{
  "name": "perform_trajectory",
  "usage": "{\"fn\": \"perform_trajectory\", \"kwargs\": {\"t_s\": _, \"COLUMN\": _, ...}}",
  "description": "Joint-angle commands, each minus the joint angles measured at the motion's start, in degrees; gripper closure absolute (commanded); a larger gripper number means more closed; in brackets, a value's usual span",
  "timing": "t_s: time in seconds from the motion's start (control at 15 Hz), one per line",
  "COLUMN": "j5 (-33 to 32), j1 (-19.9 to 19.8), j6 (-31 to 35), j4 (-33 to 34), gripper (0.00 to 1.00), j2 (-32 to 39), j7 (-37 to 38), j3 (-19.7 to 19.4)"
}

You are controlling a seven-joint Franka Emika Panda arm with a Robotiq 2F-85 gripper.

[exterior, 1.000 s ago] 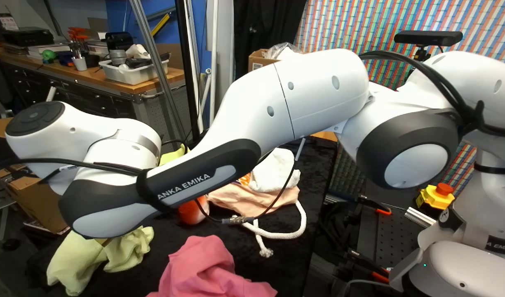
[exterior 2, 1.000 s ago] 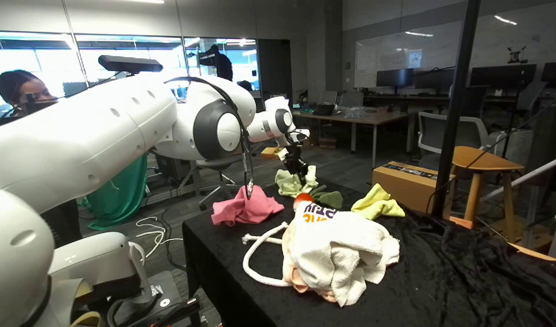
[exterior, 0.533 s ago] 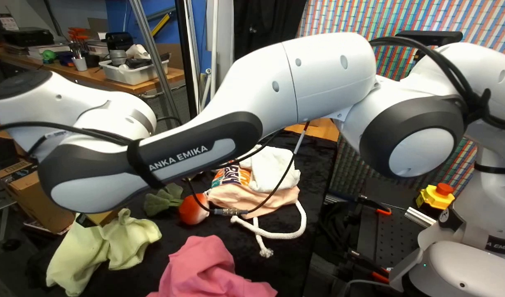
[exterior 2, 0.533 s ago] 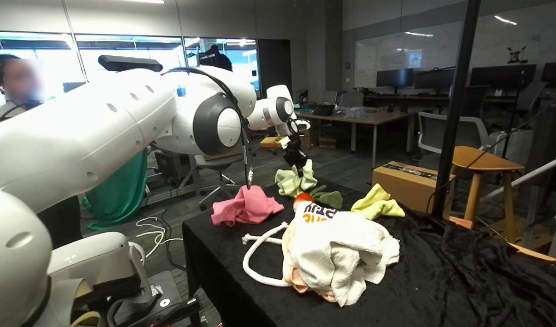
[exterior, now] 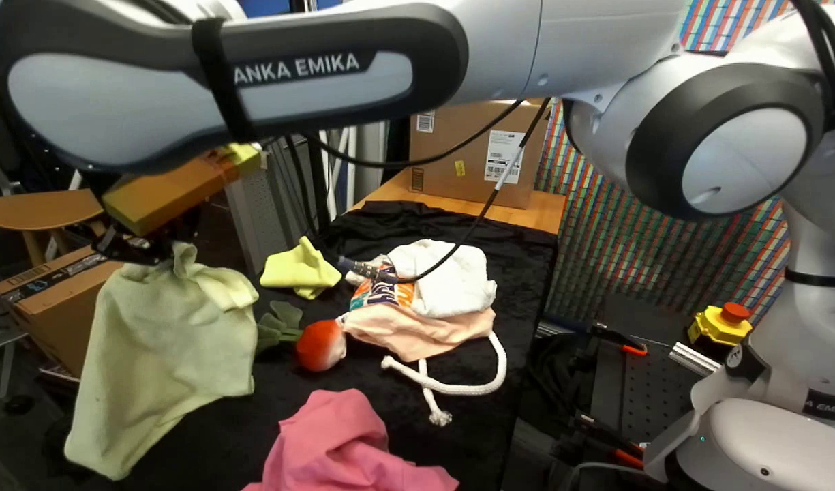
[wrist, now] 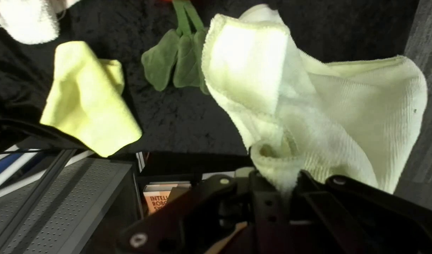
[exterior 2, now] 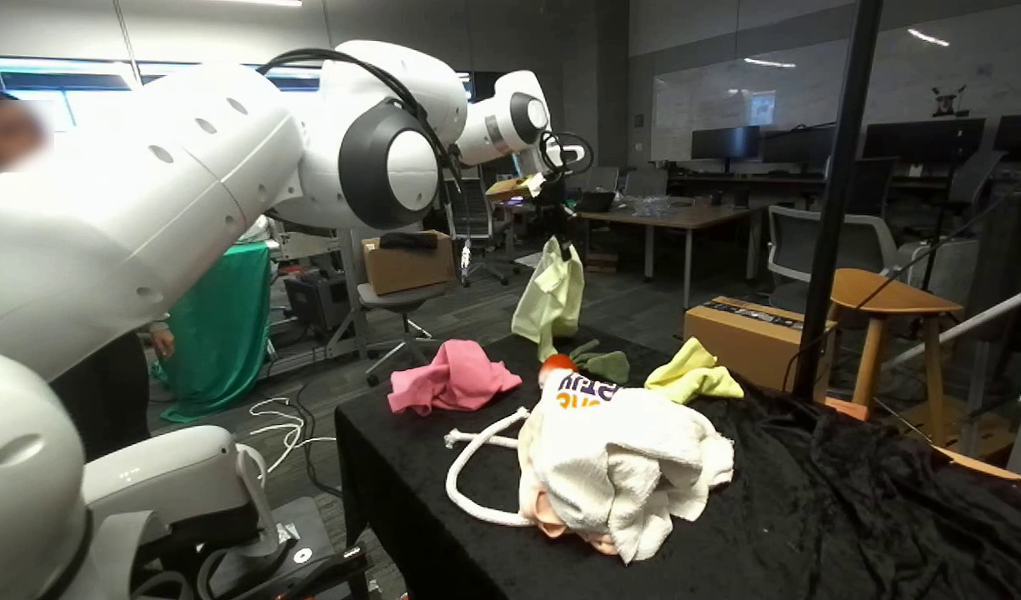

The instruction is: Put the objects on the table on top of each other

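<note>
My gripper (wrist: 280, 178) is shut on a gathered fold of the pale yellow-green cloth (wrist: 335, 116). In both exterior views that cloth (exterior: 165, 354) hangs from the fingers; in an exterior view its lower end (exterior 2: 547, 346) comes down close to the table, contact unclear. A brighter yellow-green cloth (exterior 2: 693, 372) lies crumpled on the black table (exterior 2: 810, 517). The pink cloth (exterior: 342, 443) sits bunched at the near side in an exterior view. White cloth (exterior 2: 635, 450) lies heaped over a peach cloth (exterior: 417, 331), with orange and purple print (exterior 2: 583, 390) showing beside it.
An orange-and-white plush (exterior: 320, 344) with green leaves (wrist: 166, 60) lies between the cloths. White rope (exterior 2: 468, 492) loops out of the peach heap. A dark cable hangs from the arm over that heap. Beyond the table stand a cardboard box (exterior 2: 752, 346) and wooden stool (exterior 2: 889, 292).
The gripper has closed on the pale yellow-green cloth and risen, drawing it up from a crumpled heap into a hanging sheet. The other cloths have stayed in place.
</note>
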Motion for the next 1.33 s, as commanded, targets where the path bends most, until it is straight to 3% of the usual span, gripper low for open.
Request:
{"fn": "perform_trajectory", "kwargs": {"t_s": 0.0, "j5": 1.03, "j1": -3.3, "j6": -1.14, "j4": -4.22, "gripper": 0.97, "j2": -7.1, "j7": -0.25, "j3": 0.24}}
{"fn": "perform_trajectory", "kwargs": {"t_s": 0.47, "j5": 1.54, "j1": -9.8, "j6": 2.15, "j4": -13.56, "gripper": 0.97, "j2": -18.88, "j7": 0.11, "j3": 0.57}}
{"fn": "perform_trajectory", "kwargs": {"t_s": 0.73, "j5": 3.08, "j1": -13.3, "j6": 3.42, "j4": -23.79, "gripper": 0.97, "j2": -27.9, "j7": -2.9, "j3": 1.31}}
{"fn": "perform_trajectory", "kwargs": {"t_s": 1.27, "j5": 13.09, "j1": -20.48, "j6": -0.61, "j4": -45.1, "gripper": 0.97, "j2": -43.59, "j7": -13.66, "j3": 1.95}}
